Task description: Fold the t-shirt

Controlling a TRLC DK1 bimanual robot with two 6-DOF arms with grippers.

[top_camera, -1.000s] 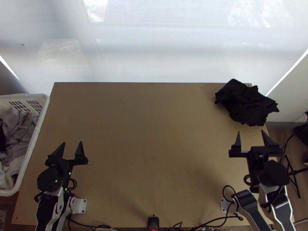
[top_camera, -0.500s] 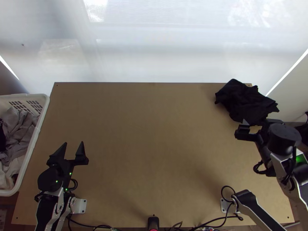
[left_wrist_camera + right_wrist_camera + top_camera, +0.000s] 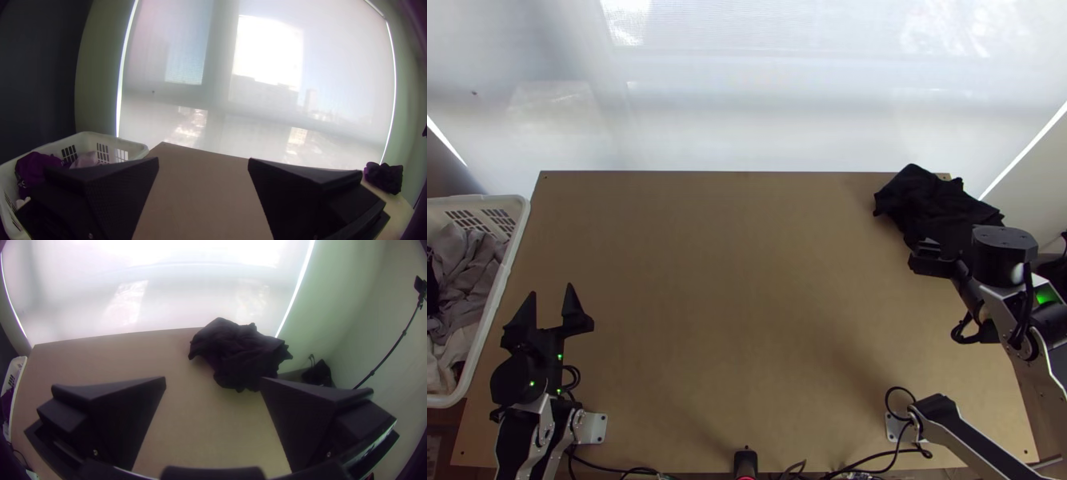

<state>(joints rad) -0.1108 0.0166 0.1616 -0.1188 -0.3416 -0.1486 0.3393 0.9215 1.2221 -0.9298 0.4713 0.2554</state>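
Wooden table (image 3: pixel 747 304): black t-shirt (image 3: pixel 933 204) bunched just beyond right gripper (image 3: pixel 951 250), fingers wide apart; left gripper (image 3: pixel 552 289) wide too.

The light wooden bench (image 3: pixel 747 280) has a flat, plain top and straight edges. At its far right corner lies the black t-shirt (image 3: pixel 931 204), bunched in 1 heap and jutting past the right edge. 2 pale plates, left (image 3: pixel 593 428) and right (image 3: pixel 893 428), sit near its near edge.
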